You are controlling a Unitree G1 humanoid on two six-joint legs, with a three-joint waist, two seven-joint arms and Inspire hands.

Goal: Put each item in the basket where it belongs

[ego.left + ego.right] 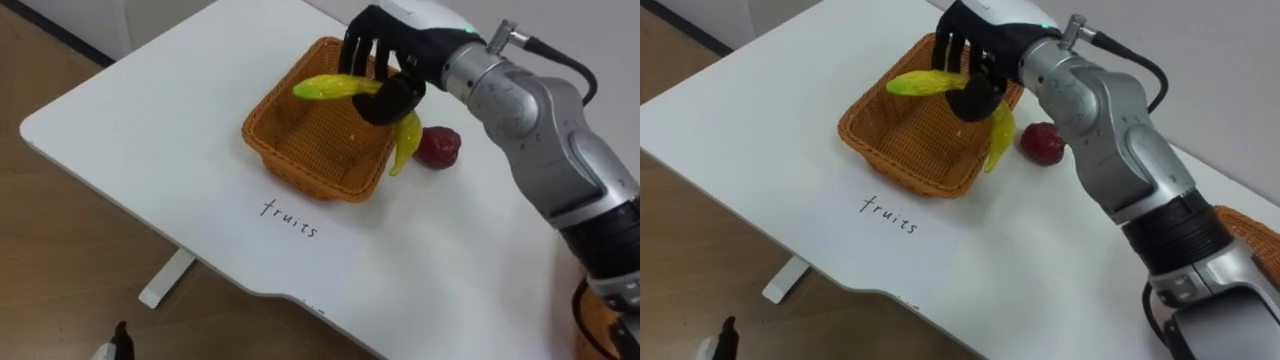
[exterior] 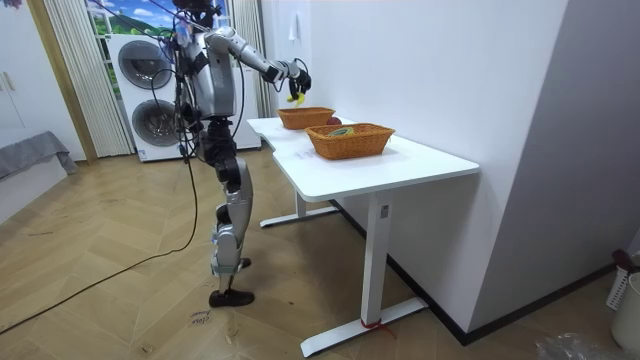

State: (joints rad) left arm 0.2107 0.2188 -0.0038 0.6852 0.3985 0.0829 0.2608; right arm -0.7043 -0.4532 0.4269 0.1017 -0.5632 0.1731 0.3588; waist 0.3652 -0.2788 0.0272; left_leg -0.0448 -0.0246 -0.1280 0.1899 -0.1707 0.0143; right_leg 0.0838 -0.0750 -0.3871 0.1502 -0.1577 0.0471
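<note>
Woven wicker basket [image 1: 320,150], glossy banana [image 1: 345,88], smooth matt white table [image 1: 150,120], wood floor [image 1: 60,280].

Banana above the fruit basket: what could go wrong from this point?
1. The right hand grips the banana around its middle, and the banana's lower end hangs at the wicker basket's right rim. If released here, it might catch the rim and tip out onto the table.
2. That lower end is close to the red fruit lying beside the basket. Lowering the banana could nudge the fruit and set it rolling.
</note>
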